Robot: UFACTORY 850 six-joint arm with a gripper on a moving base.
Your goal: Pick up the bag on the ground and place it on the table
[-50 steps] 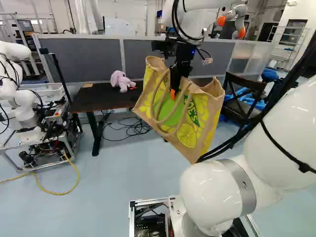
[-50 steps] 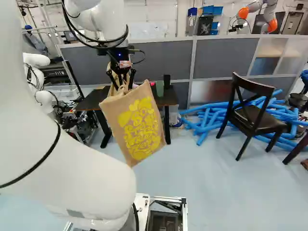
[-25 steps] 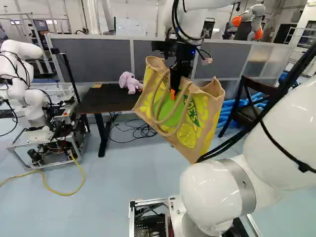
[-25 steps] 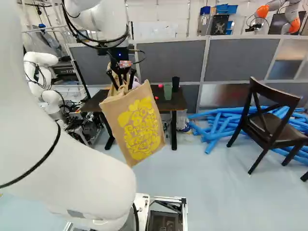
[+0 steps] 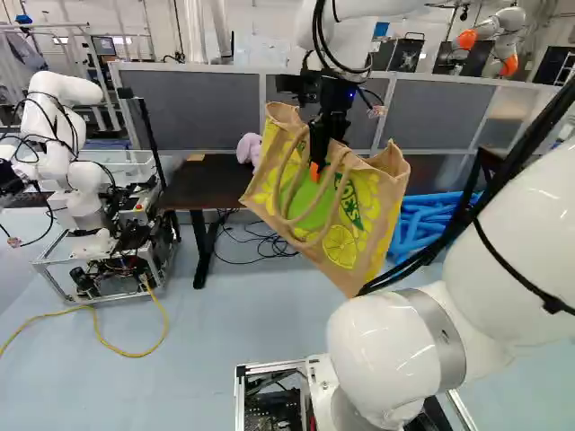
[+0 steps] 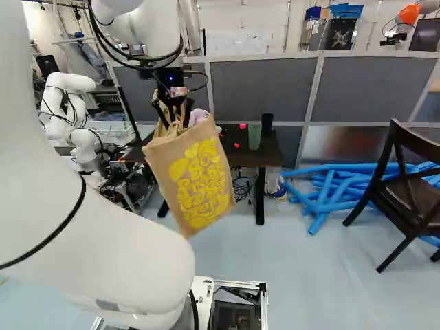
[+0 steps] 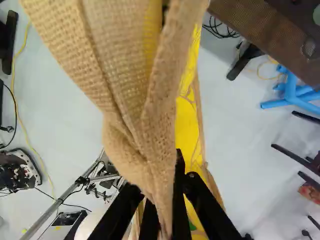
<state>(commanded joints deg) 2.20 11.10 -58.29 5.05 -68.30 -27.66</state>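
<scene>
Bag (image 5: 337, 202) and arm (image 6: 137, 20) sat just where they had against the joint at the foot of both base views; what had changed was the base, which had moved, seemingly turning left, so the room slid rightward in both. At the left of the left base view, another robot (image 5: 67, 85) had shifted inward. Next came the bench (image 5: 202, 184), now nearer the middle of that frame, its right part passing behind the bag. The pink toy (image 5: 249, 148) upon it, in full sight a second earlier, was half covered.

Right of the middle there, the hand (image 5: 316, 164) had the bag's upper cloth pinched between its two fingers, and the bag hung tilted, off the floor (image 5: 225, 332), in front of the bench and not on it. Farther right lay the blue tubes (image 5: 427, 220).

In the right base view, the green cup (image 6: 255, 136) and the black cup (image 6: 267, 124) stood right of the middle on the bench, with the chair (image 6: 416, 196) pushed toward the right edge.

The carry seemed well along: lining up, then driving closer. The low corner probably needed lifting over the bench's edge, and the swinging bag could knock the toy.
</scene>
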